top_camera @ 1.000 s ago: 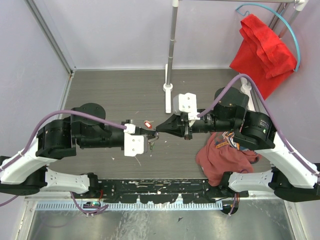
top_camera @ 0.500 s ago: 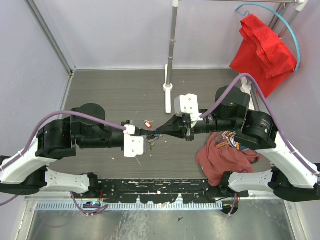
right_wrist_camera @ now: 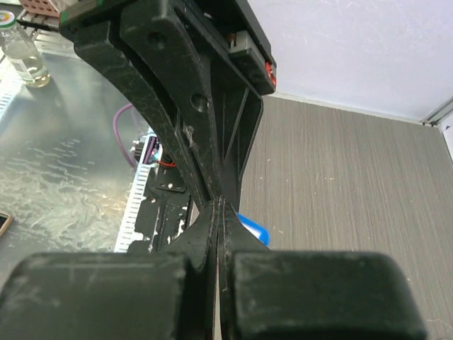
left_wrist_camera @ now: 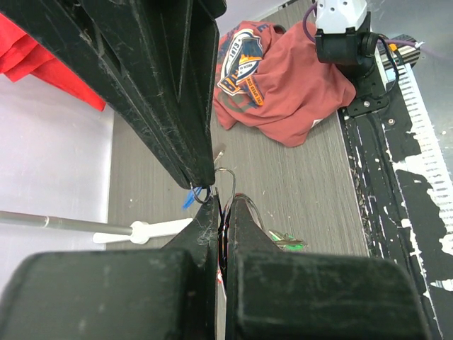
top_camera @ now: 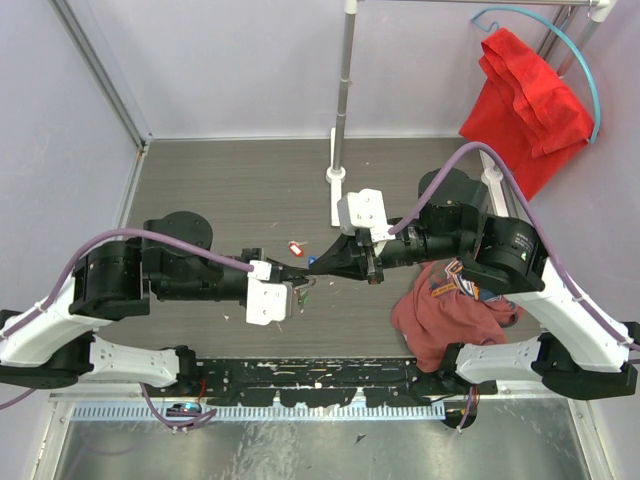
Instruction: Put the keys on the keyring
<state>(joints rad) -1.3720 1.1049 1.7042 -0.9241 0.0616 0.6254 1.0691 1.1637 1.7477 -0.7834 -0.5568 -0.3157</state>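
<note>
My left gripper is shut on the thin wire keyring, held well above the grey table. My right gripper meets it tip to tip and is shut on a blue-headed key, its tip against the ring's loop. A green key hangs from the ring just under the left jaws. A red key lies a little behind the two tips. A black key is not visible.
A crumpled red-brown T-shirt lies on the table to the right. A white stand with a metal pole stands behind the tips. A red cloth hangs at the back right. A black rail runs along the near edge.
My right gripper has moved a little toward the near edge, still meeting the left gripper's tip. My left gripper has shifted slightly toward the near edge. Both stay shut.
</note>
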